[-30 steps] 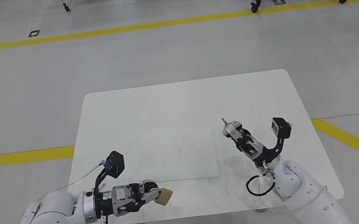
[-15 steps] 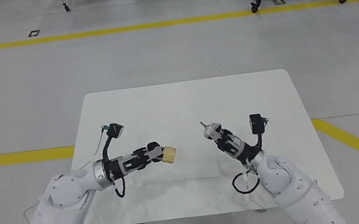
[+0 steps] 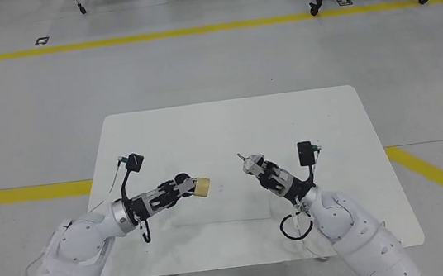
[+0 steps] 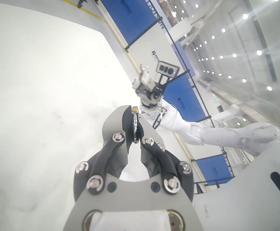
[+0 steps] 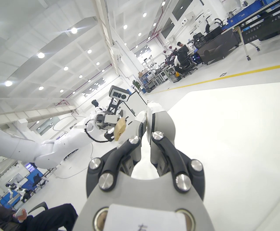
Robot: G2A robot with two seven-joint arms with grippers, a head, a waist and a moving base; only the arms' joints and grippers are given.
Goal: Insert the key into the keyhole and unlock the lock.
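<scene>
Over the table (image 3: 204, 132) centre, the brass lock (image 3: 201, 189) is clamped in the left gripper (image 3: 189, 189). The key (image 3: 243, 158) is at its 3 o'clock, apart, pinched by the right gripper (image 3: 254, 166). My read: lock heavy, rigid, slick; key thin, stiff, so hold it by the bow.
</scene>
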